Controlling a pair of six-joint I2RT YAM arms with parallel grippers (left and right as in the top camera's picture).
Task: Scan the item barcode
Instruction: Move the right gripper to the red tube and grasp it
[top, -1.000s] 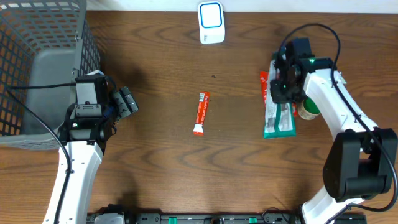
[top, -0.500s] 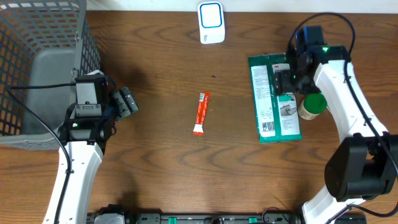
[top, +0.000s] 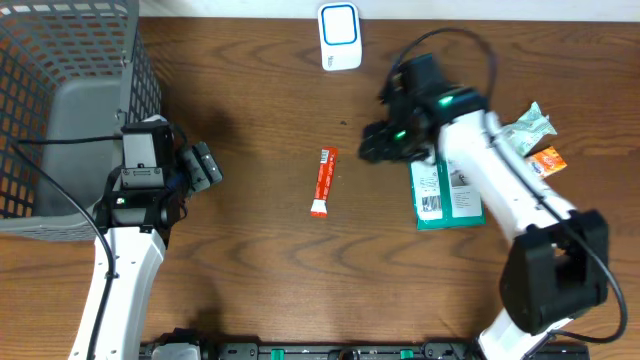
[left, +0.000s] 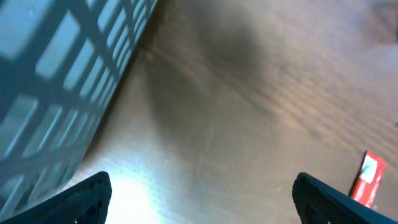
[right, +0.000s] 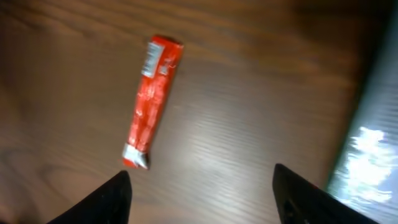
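Showing one red sachet, one scanner

1. A grey wire basket fills the upper left of the overhead frame.
2. A dark brown wooden table spans the whole view.
3. A crumpled silvery-green wrapper lies near the right edge.
4. A small orange packet lies just below the wrapper.

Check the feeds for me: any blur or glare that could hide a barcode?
Overhead: sharp except for the motion-blurred right arm over the green packet, evenly lit, red sachet crisp. Left wrist: out of focus, basket smeared, bright glare on the table at lower left. Right wrist: soft, the sachet's print unreadable, glare on the green packet at the right edge.
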